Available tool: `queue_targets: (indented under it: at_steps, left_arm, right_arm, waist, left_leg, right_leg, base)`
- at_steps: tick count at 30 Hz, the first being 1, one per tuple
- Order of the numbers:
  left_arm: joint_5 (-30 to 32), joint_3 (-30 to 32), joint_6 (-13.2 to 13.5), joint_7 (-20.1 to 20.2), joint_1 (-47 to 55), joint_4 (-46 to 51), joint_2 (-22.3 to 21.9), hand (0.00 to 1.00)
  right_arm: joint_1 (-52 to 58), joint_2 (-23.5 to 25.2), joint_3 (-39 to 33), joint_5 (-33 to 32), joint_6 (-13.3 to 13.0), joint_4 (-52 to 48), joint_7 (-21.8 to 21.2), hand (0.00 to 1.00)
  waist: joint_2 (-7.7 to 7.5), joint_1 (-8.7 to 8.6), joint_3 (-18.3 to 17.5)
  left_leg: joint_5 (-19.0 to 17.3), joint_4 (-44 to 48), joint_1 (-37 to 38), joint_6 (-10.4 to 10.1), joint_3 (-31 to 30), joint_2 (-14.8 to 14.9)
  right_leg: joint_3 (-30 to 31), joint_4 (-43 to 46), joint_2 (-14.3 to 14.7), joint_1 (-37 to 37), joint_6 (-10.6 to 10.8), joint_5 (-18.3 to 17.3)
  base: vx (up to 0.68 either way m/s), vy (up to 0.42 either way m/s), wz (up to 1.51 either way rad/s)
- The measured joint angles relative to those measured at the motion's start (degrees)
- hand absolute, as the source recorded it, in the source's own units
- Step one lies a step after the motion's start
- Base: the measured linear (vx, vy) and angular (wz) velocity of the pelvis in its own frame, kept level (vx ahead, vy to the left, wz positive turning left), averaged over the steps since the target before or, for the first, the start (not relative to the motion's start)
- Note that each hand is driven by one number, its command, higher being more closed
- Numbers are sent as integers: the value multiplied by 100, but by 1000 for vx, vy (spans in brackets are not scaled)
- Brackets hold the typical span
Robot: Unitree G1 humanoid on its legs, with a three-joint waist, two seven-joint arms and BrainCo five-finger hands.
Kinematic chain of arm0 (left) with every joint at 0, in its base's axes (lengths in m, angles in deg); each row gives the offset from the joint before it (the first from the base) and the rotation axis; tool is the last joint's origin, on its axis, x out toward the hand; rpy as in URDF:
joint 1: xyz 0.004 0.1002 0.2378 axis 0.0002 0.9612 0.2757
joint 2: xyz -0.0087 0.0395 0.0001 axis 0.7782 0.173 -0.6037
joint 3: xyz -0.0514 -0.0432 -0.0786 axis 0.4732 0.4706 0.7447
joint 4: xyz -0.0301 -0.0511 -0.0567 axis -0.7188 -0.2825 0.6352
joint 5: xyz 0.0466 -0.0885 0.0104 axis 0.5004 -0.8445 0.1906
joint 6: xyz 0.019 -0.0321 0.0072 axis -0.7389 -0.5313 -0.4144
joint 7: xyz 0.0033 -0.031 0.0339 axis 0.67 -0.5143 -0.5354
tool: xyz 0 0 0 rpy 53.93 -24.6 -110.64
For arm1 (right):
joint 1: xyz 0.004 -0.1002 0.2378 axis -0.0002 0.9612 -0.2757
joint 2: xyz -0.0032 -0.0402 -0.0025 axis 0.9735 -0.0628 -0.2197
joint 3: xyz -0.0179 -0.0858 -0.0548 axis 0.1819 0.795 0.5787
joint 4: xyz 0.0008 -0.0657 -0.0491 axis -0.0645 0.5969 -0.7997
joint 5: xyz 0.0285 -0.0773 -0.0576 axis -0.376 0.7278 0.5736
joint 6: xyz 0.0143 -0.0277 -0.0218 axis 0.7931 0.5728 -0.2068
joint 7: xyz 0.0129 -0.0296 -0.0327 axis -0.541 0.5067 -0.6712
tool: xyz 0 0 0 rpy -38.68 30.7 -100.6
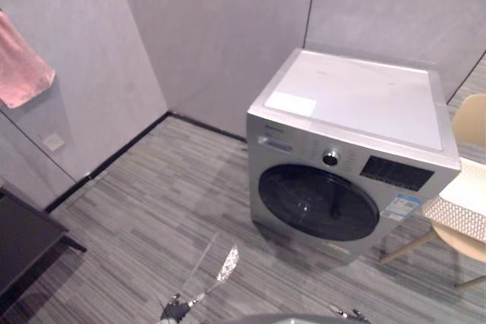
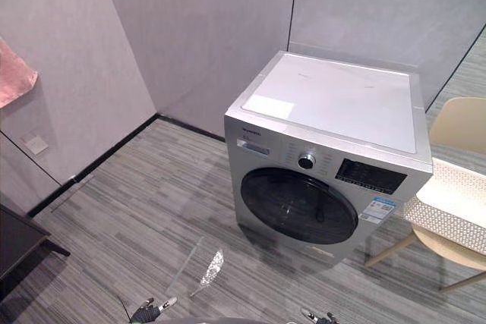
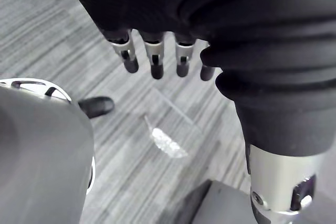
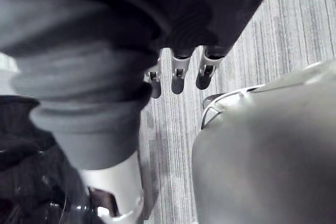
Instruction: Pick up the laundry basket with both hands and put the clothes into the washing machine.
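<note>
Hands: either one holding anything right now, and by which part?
Nothing is held. The left hand and right hand hang open above the floor, fingers relaxed; the basket sits untouched on a chair.

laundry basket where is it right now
In the left eye view the laundry basket sits at the right edge on a light chair, just to the right of the washing machine.

The right hand (image 4: 177, 72) hangs with its dark-tipped fingers (image 4: 206, 73) straight, slightly apart and holding nothing; the striped grey floor (image 4: 283, 30) lies at the hand's 12 o'clock, straight past the fingertips.
</note>
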Motion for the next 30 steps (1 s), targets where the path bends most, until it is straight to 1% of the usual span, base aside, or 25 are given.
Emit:
queue_targets:
  at_steps: [2,4,5,6,7,8,9,10,11,12,13,14,15,16,19,20,22,23,24,25,26,27,28,29,30]
  left_arm:
    - [-8,153,-41,-29,16,0,30,0]
    - [-148,434,-44,-102,49,3,45,0]
    - [-215,632,-45,-117,123,6,73,0]
    - [-350,833,-49,-118,172,23,110,0]
    - [-407,930,-55,-122,178,8,119,0]
    - [-524,1174,-54,-114,177,71,126,0]
    - [-564,1206,-52,-124,152,73,120,0]
    - [-576,1246,-51,-153,145,75,0,0]
    - [-577,1246,-51,-136,172,75,-194,0]
    - [-575,1239,-54,-131,181,67,-285,0]
    - [-573,1241,-58,-117,227,49,-423,0]
    - [-570,1266,-63,-112,261,47,-410,0]
    - [-569,1330,-57,-107,239,63,-420,0]
    - [-564,1525,-52,-86,230,76,-419,0]
    - [-569,1777,-59,-86,239,50,-430,0]
    - [-568,1746,-60,-86,274,37,-389,0]
    - [-572,1658,-68,-85,275,-26,-394,0]
    - [-571,1476,-66,-82,280,-44,-389,0]
    - [-573,1285,-64,-82,271,-37,-295,0]
    - [-574,1181,-63,-82,251,-27,-240,0]
    - [-591,997,-64,-86,172,-21,-150,0]
    - [-681,758,-60,-87,15,22,-93,0]
    - [-750,550,-50,-89,-103,75,-88,0]
    - [-793,467,-45,-89,-193,86,-125,0]
    - [-795,313,-51,-81,-344,154,-233,0]
  right_arm:
    - [-50,-6,99,25,4,0,-1,0]
    - [-49,-23,246,124,-6,-10,-3,0]
    - [-22,-106,399,150,-9,-15,-11,0]
    - [16,-155,489,164,-9,-6,-4,0]
    - [19,-135,539,164,-13,6,7,0]
    - [58,-123,563,161,-13,73,8,0]
    - [78,-107,552,162,-2,74,9,0]
    - [54,-187,385,162,10,72,13,0]
    - [-35,-295,186,162,3,85,14,0]
    - [-67,-344,114,165,-7,114,15,0]
    - [-233,-390,-39,170,-1,179,11,0]
    - [-271,-285,-121,174,-3,181,12,0]
    - [-269,-208,-238,177,0,185,12,0]
    - [-326,-136,-392,225,4,275,25,0]
    - [-490,21,-636,294,6,325,34,0]
    - [-469,53,-735,332,-2,336,40,0]
    - [-464,32,-807,319,-14,331,19,0]
    - [-452,36,-850,322,-20,325,2,0]
    - [-422,74,-847,330,-10,333,-5,0]
    - [-416,98,-849,338,-4,333,-15,0]
    - [-398,129,-892,391,2,332,-13,0]
    - [-310,140,-982,446,-16,328,-10,0]
    - [-305,135,-1081,453,34,326,-3,0]
    - [-275,141,-1125,456,62,294,-3,0]
    - [-165,177,-1166,458,92,179,-4,0]
  waist:
    - [-9,-2,11]
    - [-14,-8,26]
    - [51,0,83]
    - [50,36,133]
    - [-38,60,194]
    - [-180,91,312]
    - [-216,127,388]
    - [-239,183,492]
    - [-22,241,544]
    - [101,295,569]
    - [352,316,587]
    - [346,302,575]
    - [287,303,564]
    - [186,362,510]
    - [-58,423,550]
    - [-132,451,448]
    - [-130,418,378]
    - [-58,398,318]
    - [-185,343,285]
    - [-247,299,257]
    - [-321,263,247]
    - [-334,169,237]
    - [-374,140,265]
    - [-372,131,291]
    - [-320,88,367]
  left_leg:
    - [-134,75,-7,-183,-65,135]
    - [-589,842,-335,-350,-172,565]
    - [-779,1363,-531,-318,-245,901]
    - [-784,1852,-605,135,-282,1156]
    - [-734,2281,-768,585,-336,1184]
    - [-194,3235,-1264,1109,-536,1239]
    - [-279,3706,-1536,933,-715,1197]
    - [-762,4379,-1929,315,-1071,791]
    - [-1003,4283,-2120,143,-1209,209]
    - [-1009,4020,-2136,159,-1154,4]
    - [-803,3005,-2067,735,-374,-321]
    - [-833,2778,-1988,899,-83,-308]
    - [-836,2540,-1875,901,71,-377]
    - [-793,1986,-1652,1147,176,-576]
    - [-784,1576,-1264,1167,124,-878]
    - [-790,1270,-958,1165,35,-1092]
    - [-790,857,-601,1169,-132,-1280]
    - [-755,660,-332,1210,-242,-1393]
    - [-813,575,-150,1273,-428,-1583]
    - [-846,560,-90,1307,-548,-1675]
    - [-889,572,-3,1359,-793,-1795]
    - [-955,616,78,1450,-1159,-1867]
    - [-1006,688,114,1479,-1520,-1868]
    - [-1058,757,112,1483,-1715,-1847]
    - [-1181,915,112,1490,-2106,-1755]
  right_leg:
    - [38,144,108,-36,-11,-183]
    - [57,211,335,-36,-150,-321]
    - [49,296,587,26,-249,-455]
    - [83,305,726,50,-336,-635]
    - [85,298,710,114,-342,-678]
    - [43,136,702,322,-374,-694]
    - [34,21,678,442,-425,-640]
    - [-8,-91,565,581,-427,-637]
    - [-82,-174,498,618,-404,-602]
    - [-101,-226,510,618,-394,-571]
    - [-208,-329,667,624,-312,-551]
    - [-305,-378,696,681,-291,-569]
    - [-390,-419,691,730,-270,-578]
    - [-462,-462,660,739,-243,-564]
    - [-596,-416,476,1000,-132,-634]
    - [-617,-68,263,1097,24,-743]
    - [-569,858,-52,952,37,-873]
    - [-539,1835,-336,770,3,-885]
    - [-398,2815,-726,495,-149,-786]
    - [-252,3282,-898,346,-329,-666]
    - [21,3927,-1082,133,-633,-331]
    - [505,4630,-1081,-168,-726,-120]
    - [1141,5149,-758,-549,-583,-449]
    - [1472,5293,-494,-753,-566,-609]
    - [2044,5334,21,-1083,-503,-872]
  base:
    - [-1,-108,-16]
    - [4,-172,-17]
    - [72,-188,-16]
    - [95,-224,-14]
    - [82,-271,4]
    - [57,-247,17]
    - [67,-246,25]
    - [90,-56,15]
    - [102,19,6]
    - [171,74,3]
    - [170,29,18]
    - [194,5,40]
    - [258,-63,54]
    - [260,-67,37]
    - [255,-38,31]
    - [211,8,38]
    - [251,63,48]
    - [335,116,73]
    - [286,99,79]
    - [309,48,95]
    - [349,15,120]
    - [403,-14,154]
    - [321,-39,145]
    - [261,-92,159]
    - [226,-159,164]
